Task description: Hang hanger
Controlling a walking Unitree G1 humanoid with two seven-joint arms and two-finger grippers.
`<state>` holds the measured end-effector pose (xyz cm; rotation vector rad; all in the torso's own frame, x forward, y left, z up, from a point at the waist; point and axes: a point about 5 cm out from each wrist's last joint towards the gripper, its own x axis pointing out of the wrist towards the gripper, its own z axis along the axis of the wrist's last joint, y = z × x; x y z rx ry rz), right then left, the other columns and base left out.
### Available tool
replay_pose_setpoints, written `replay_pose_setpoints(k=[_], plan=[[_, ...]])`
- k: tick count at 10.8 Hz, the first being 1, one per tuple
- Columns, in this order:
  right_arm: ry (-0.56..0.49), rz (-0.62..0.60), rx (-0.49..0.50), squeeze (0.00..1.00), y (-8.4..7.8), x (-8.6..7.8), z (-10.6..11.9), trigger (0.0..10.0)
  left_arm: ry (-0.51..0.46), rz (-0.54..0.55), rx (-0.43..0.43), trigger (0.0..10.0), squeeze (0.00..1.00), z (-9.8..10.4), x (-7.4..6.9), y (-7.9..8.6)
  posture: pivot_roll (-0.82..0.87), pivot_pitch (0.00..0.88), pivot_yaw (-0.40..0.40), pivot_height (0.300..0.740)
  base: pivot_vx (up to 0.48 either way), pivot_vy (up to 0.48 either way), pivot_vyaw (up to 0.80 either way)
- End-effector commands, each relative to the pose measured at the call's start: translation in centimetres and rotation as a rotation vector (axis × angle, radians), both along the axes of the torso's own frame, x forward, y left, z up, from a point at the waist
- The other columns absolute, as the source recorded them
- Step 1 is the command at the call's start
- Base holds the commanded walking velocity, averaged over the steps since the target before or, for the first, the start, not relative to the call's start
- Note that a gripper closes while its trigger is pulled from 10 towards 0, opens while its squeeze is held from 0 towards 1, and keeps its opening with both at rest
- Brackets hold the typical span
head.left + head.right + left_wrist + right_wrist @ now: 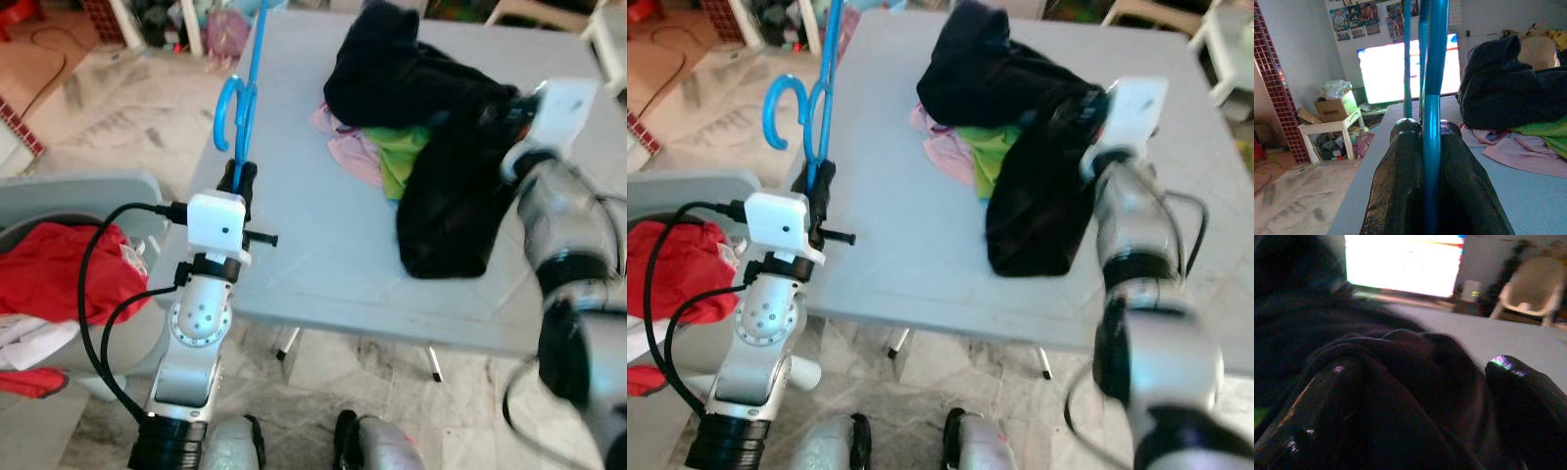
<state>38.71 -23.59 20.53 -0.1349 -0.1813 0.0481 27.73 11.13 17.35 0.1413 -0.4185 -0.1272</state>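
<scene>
Left wrist view puts it plainly: my left gripper [1431, 147] has its two black fingers [1400, 181] pressed together on the thin blue plastic hanger [245, 88], clamped on one of its rods, the rest of the frame running up and away from me; from the head view the hanger stands nearly upright over the left edge of the grey plastic table [323, 255], its hook curling out to the left, over the floor.

My right gripper [1415, 396] is down in the black garment [441, 196]; its fingers stand apart with dark cloth bunched between them, and I judge it a loose hold at best, not a firm pinch (the view is dim and blurred).

Progress, as I read it: hanger is picked up and lifted, the garment is being gathered; nothing is threaded onto the hanger yet, and no rail or hook to hang it from is visible; so most of the job is left.

Room to move: a pink cloth [353, 157] and a green cloth [407, 162] lie tucked under the black one, so lifting may drag them; the near table edge is close to my body; a grey bin with red cloth [59, 274] sits just beside my left arm, low; the pile of cloth lies between my two grippers, with a strip of open tabletop beside the left one.
</scene>
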Motion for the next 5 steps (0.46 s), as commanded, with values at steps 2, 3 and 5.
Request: replay_pose_setpoints(k=[2, 3, 5], plan=[[0.054, 0.145, -0.045, 0.00, 2.5, -1.3, -2.9, 10.0, 0.133, -0.027, 0.021, 10.0, 0.00, -2.8, -0.6, -0.1, 0.05, 0.155, -0.008, 0.740, 0.000, 0.000, 0.00], [0.078, 0.188, -0.032, 0.00, 3.4, -2.8, -5.0, 10.0, 0.137, -0.027, 0.023, 10.0, 0.00, -2.9, -0.7, -0.1, 0.06, 0.170, -0.026, 0.740, 0.000, 0.000, 0.00], [0.012, 0.061, 0.099, 0.00, 2.5, -4.8, -5.4, 10.0, 0.140, 0.059, 0.002, 10.0, 0.00, -2.6, -0.7, 1.3, 0.07, 0.177, -0.034, 0.740, 0.000, 0.000, 0.00]])
